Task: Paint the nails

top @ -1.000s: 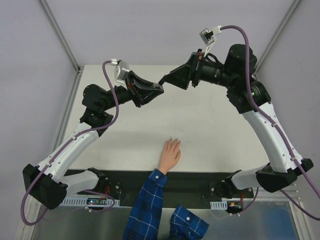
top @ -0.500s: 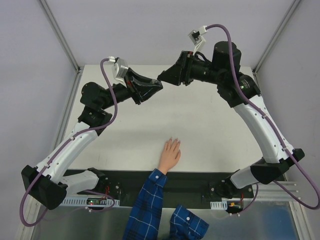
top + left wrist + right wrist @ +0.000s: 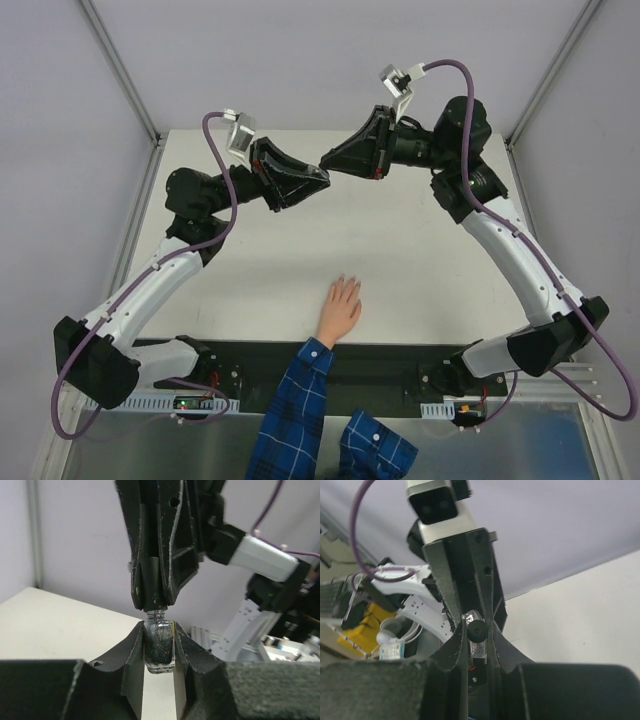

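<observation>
**Ana:** Where were the nails at that moment?

**Ben:** On the hand point(image 3: 341, 305) lying flat on the table point(image 3: 430, 250), near its front edge and between the two arm bases. The nails point(image 3: 346, 283) sat at the far tips of that hand, pointing away from the bases. From above they were too small to tell apart. A blue plaid sleeve point(image 3: 300, 390) ran back from the wrist.

**Ana:** And the arms?

**Ben:** Both were held up over the far half of the table, well apart from the hand. Their tips met in mid-air.

**Ana:** What did the left fingers have?

**Ben:** The left fingers point(image 3: 131, 652) were clenched on a small dark bottle point(image 3: 159, 647), one on each side of its glass body. In the left wrist view the bottle stood upright, with its neck sticking out above them.

**Ana:** And the right?

**Ben:** The right fingers point(image 3: 170, 555) pointed down from above in that same view. They were clamped on the black cap point(image 3: 151, 587) sitting on the bottle's neck. In the right wrist view the round end of the cap showed between them, with glass just behind it.

**Ana:** Was the cap loose?

**Ben:** I couldn't tell. Its lower edge met the neck.
</observation>
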Motion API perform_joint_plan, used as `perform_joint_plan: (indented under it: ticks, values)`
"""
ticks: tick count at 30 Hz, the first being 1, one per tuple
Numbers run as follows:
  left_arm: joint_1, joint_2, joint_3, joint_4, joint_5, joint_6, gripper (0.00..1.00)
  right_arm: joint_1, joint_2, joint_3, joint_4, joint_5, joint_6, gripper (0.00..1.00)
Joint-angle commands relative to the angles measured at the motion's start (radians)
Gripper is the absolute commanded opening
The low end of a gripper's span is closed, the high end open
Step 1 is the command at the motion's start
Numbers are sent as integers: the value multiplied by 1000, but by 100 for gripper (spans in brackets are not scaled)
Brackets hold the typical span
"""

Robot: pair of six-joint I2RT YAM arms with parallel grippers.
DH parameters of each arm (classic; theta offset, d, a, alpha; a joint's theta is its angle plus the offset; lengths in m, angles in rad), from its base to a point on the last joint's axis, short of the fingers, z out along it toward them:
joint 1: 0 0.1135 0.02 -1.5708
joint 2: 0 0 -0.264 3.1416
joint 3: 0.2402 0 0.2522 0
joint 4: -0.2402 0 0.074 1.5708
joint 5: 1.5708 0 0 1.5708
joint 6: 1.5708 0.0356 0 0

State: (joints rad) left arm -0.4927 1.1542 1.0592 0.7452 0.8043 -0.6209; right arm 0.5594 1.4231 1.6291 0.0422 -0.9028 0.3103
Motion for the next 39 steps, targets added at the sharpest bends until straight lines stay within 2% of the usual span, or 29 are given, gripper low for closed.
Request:
perform_joint_plan:
  ticks: [1, 2, 4, 8, 10, 11, 12, 13, 14, 15, 17, 18, 20, 24, 25, 27, 28, 30, 31, 36, 39]
  values:
    - [2, 87, 53, 443, 198, -372, 0, -7, 56, -28, 394, -356, 100, 0]
    - [2, 104, 61, 504, 217, -410, 0, -6, 59, -31, 428, -358, 155, 0]
    - [3, 111, 65, 481, 219, -406, 0, -4, 51, -25, 435, -347, 159, 0]
    - [5, 84, 79, 315, 210, -272, 0, -3, 28, -21, 378, -305, 139, 0]
    - [5, 62, 79, 226, 193, -188, 0, -3, 2, -21, 276, -262, 106, 4]
    - [5, 49, 81, 198, 176, -160, 0, -1, -9, -20, 236, -204, 87, 29]
    - [5, 42, 85, 127, 167, -101, 0, 0, -18, -15, 188, -165, 51, 44]
    - [5, 36, 85, 99, 156, -70, 0, 0, -26, -6, 95, -128, 33, 55]
    - [5, 29, 85, 70, 142, -42, 0, 5, -42, 0, 53, -92, 23, 76]
    - [5, 18, 87, 45, 113, 13, 0, 5, -50, 14, 9, -3, 23, 84]
    - [3, 10, 87, -32, 72, 65, 0, 10, -58, 24, -37, 48, 44, 99]
    - [3, 4, 85, -59, 3, 110, 0, 11, -56, 50, -113, 127, 47, 99]
    - [-4, -11, 67, -89, -46, 160, 0, 19, -46, 81, -177, 217, 56, 98]
    - [-20, -14, 74, -121, -129, 219, 0, 40, -16, 184, -367, 321, 36, 91]
    - [-24, -13, 74, -130, -142, 228, 0, 45, -9, 193, -378, 338, 35, 85]
    - [-37, -13, 76, -133, -155, 250, 0, 53, 5, 218, -401, 363, 38, 80]
    - [-43, -13, 76, -138, -165, 256, 0, 56, 10, 231, -406, 370, 41, 73]
    - [-55, -8, 88, -153, -166, 273, 0, 63, 39, 261, -438, 383, 41, 66]
    - [-60, -10, 90, -161, -180, 282, 0, 65, 48, 293, -449, 384, 41, 58]
    - [-69, -21, 97, -187, -195, 306, 0, 69, 74, 319, -493, 395, 44, 39]
    - [-69, -28, 91, -184, -194, 288, 0, 68, 76, 314, -484, 393, 44, 18]
